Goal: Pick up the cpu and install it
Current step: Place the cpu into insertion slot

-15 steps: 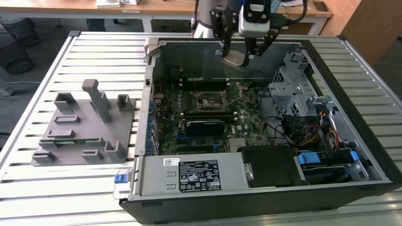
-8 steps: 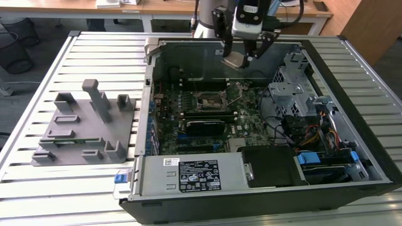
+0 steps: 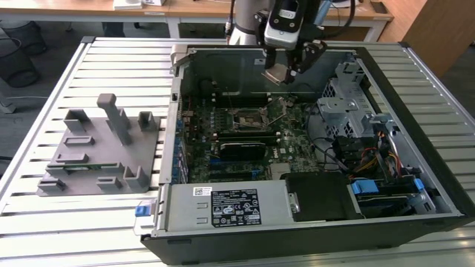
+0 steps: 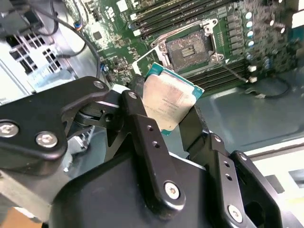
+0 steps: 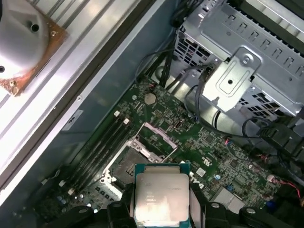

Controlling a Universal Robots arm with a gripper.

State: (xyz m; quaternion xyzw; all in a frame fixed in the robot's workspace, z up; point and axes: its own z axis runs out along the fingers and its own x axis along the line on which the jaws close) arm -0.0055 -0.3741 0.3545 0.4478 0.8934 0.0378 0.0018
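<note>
Nearest the lens in the exterior view is the grey power supply (image 3: 222, 207), set along the near wall of the open computer case (image 3: 297, 247). Toward the desk's (image 3: 119, 61) edge at the exterior view's left stands a grey plastic holder block (image 3: 100, 147) with upright posts, and a green memory stick (image 3: 74, 164) lies in one of its slots. Just beside it, the computer case takes up the middle of the desk and reaches toward the opposite edge. Inside, the green motherboard (image 3: 237, 144) lies flat, its cpu socket (image 3: 248, 115) bare and its retaining frame open. I hold my pincer (image 3: 286, 71) over the far part of the case, clenched on the cpu (image 3: 276, 74) by two opposite edges. In the second wrist view the cpu (image 4: 168, 102) shows its silver top, clear of the board and apart from the cpu socket (image 4: 190, 47). Further right sits the metal drive cage (image 3: 345, 97), with coloured cables (image 3: 364, 156) between it and the case's near wall.
</note>
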